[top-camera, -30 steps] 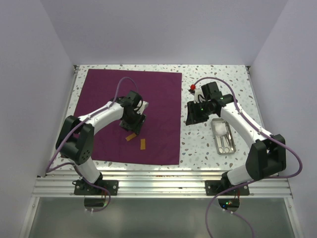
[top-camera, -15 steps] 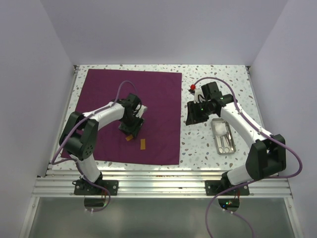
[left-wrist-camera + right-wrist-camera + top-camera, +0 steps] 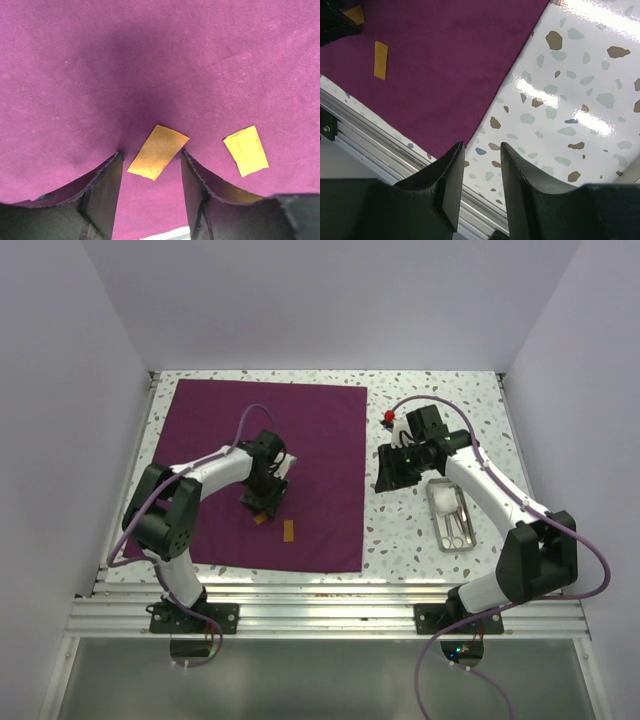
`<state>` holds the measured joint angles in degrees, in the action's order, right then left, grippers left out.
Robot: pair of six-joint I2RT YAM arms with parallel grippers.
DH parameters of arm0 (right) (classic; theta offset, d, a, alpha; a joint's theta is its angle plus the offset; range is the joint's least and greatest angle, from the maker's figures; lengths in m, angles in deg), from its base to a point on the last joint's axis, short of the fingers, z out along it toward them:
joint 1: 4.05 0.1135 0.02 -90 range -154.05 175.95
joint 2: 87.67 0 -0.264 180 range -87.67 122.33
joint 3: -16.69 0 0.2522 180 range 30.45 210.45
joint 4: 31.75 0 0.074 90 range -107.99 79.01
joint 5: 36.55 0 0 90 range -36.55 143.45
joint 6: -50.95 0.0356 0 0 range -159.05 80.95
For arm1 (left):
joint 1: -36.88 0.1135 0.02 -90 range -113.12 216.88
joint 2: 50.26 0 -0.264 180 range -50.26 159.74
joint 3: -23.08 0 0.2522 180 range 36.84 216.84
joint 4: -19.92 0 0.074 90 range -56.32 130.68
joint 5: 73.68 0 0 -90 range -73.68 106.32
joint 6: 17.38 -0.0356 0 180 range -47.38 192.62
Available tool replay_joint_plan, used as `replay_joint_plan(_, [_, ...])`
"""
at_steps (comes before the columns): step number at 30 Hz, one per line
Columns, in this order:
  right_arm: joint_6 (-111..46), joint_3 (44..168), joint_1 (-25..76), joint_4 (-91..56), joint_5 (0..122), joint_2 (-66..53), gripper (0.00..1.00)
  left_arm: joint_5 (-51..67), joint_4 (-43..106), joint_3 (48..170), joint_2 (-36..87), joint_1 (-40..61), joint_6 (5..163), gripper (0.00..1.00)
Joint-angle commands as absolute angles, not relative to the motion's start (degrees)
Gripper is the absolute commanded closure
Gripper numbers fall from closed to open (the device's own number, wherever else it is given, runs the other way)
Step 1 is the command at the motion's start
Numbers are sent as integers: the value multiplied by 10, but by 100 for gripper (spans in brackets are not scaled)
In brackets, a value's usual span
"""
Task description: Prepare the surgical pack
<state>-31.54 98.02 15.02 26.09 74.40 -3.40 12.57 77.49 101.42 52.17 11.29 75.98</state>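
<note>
Speckled desk [image 3: 440, 400]: plum-purple cloth [image 3: 320, 440] lay spread flat, unfolded, on its left half, wrapping evidently not begun; left tool [image 3: 151, 159] stood parted astride an orange strip [image 3: 158, 151], ungripped; right tool [image 3: 481, 147], narrowly parted, held nothing.

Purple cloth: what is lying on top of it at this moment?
Two small orange strips lie flat on the purple cloth: one between the left gripper's open jaws, the other beside it. What the left arm covers in the top view cannot be seen.

tray [image 3: 436, 525] holds a white wad and metal tools with finger loops, cloth [image 3: 150, 60] cropped by wrist views
</note>
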Motion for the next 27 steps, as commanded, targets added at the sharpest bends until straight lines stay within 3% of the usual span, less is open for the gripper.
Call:
replay_joint_plan(1, [-316, 989, 151, 247, 763, -36, 61, 134, 760, 1011, 528, 117, 755, 48])
replay_joint_plan(15, [-314, 987, 152, 246, 767, -34, 62, 141, 762, 1007, 521, 117, 766, 62])
replay_joint_plan(27, [-308, 992, 153, 245, 779, -27, 62, 148, 794, 1035, 493, 117, 789, 62])
